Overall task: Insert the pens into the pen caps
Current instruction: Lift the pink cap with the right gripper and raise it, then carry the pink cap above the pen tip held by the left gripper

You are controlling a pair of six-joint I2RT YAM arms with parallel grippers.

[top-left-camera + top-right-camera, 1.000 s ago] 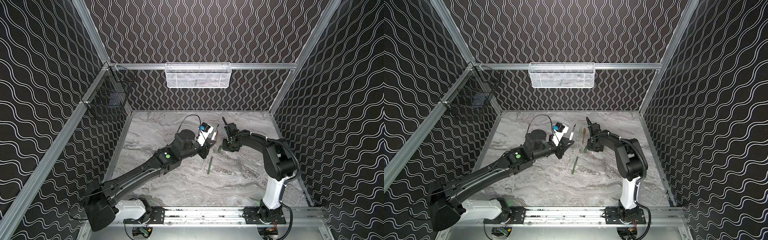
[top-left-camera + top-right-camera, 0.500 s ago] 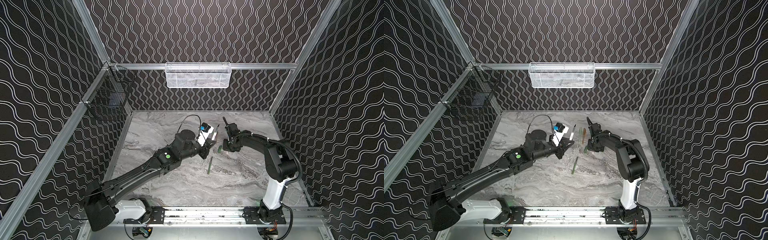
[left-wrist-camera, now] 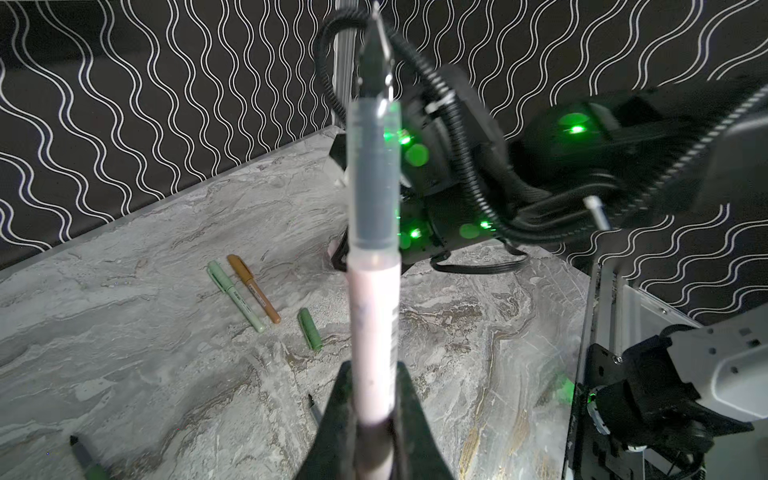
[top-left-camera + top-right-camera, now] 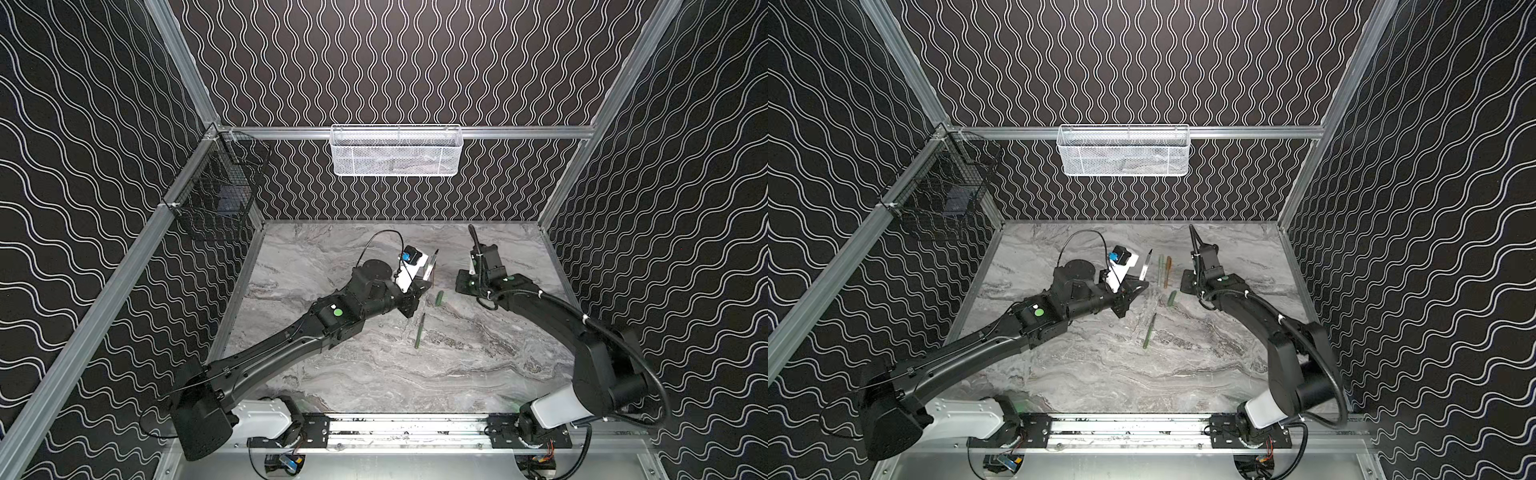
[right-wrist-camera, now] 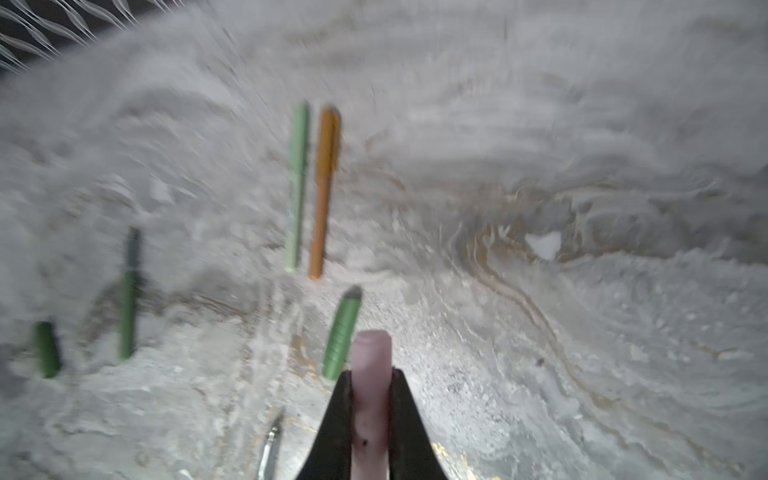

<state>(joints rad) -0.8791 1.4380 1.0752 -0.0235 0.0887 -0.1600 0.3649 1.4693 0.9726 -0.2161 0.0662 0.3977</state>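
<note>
My left gripper (image 3: 374, 370) is shut on the pinkish white pen (image 3: 374, 324), whose dark tip points up and away; both top views show the pen (image 4: 1145, 266) above the gripper (image 4: 1138, 286). My right gripper (image 5: 371, 380), raised above the table (image 4: 463, 282), is shut on the pink cap (image 5: 371, 361). A dark green cap (image 5: 341, 338) (image 4: 1172, 299) lies just beside it. A dark green pen (image 4: 1149, 331) (image 5: 129, 291) lies uncapped nearer the front. A pale green pen (image 4: 1160, 270) and an orange-brown pen (image 4: 1168, 271) lie side by side with caps on.
A short dark green piece (image 5: 48, 349) lies to the left of the dark green pen in the right wrist view. A white mesh basket (image 4: 395, 151) hangs on the back wall and a black wire basket (image 4: 216, 199) on the left wall. The marble tabletop (image 4: 374, 374) ends at a front rail.
The right gripper has closed a little more on the pink cap and lifted it off the table, tilting as it rose. The left arm and its pen have not moved.
</note>
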